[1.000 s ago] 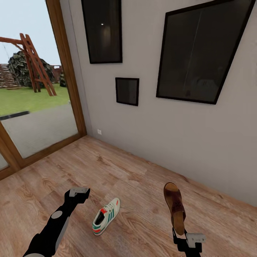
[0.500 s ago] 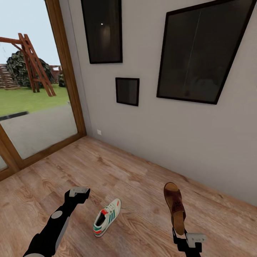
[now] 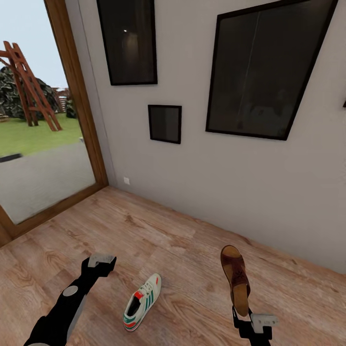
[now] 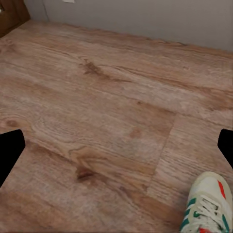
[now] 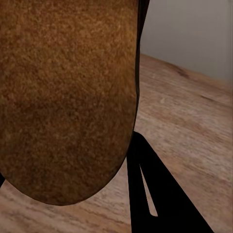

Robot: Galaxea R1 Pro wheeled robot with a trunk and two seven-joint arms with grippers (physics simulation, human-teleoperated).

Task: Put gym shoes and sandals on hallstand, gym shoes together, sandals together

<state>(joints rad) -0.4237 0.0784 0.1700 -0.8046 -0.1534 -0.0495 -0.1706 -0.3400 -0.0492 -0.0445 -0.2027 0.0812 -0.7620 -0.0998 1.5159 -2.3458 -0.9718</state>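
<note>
The right gripper (image 3: pixel 242 315) pinches the sandal (image 3: pixel 235 278) heel, toe pointing toward the wall; the left gripper (image 4: pixel 116 150), spread, hovers beside the gym shoe (image 3: pixel 141 302).

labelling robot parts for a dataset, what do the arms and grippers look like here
Both arms are glossy black. The left arm has a light grey sleeve section and a round grey joint cap. The left gripper and right gripper each carry a pale grey block by the wrist, with black fingers.
</note>
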